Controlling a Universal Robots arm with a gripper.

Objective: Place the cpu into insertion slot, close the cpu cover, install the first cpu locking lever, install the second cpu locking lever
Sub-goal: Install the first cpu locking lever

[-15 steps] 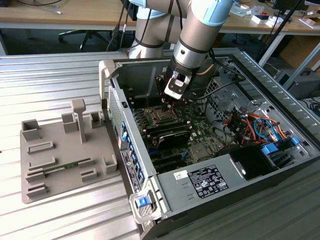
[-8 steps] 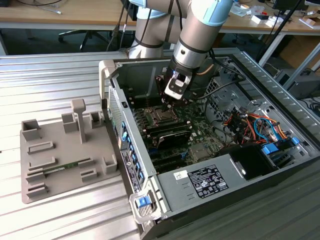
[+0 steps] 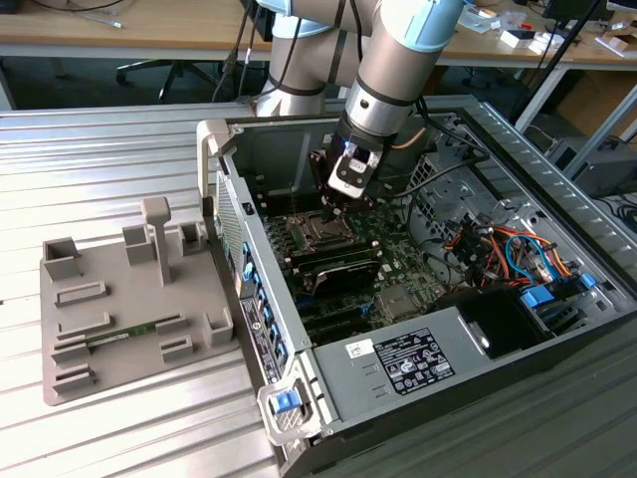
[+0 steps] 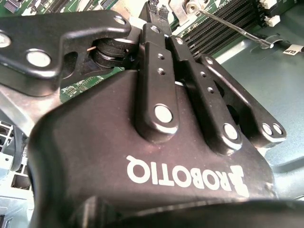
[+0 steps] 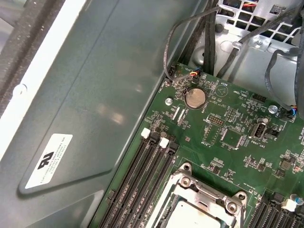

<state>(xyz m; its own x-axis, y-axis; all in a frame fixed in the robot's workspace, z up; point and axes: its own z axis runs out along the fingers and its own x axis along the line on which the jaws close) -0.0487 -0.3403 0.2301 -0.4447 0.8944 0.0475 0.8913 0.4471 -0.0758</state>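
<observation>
- The cpu [image 5: 192,221] shows a silver-grey top, seated in the insertion slot [image 3: 323,232] at the centre of the exterior view.
- The cpu cover [image 5: 204,195] lies flat around it.
- The arm [image 3: 398,60] reaches down from the top of the frame, and the gripper [image 3: 329,212] hangs just above the slot.
- The fingers [image 4: 154,12] are drawn together, and I see nothing between them.
</observation>
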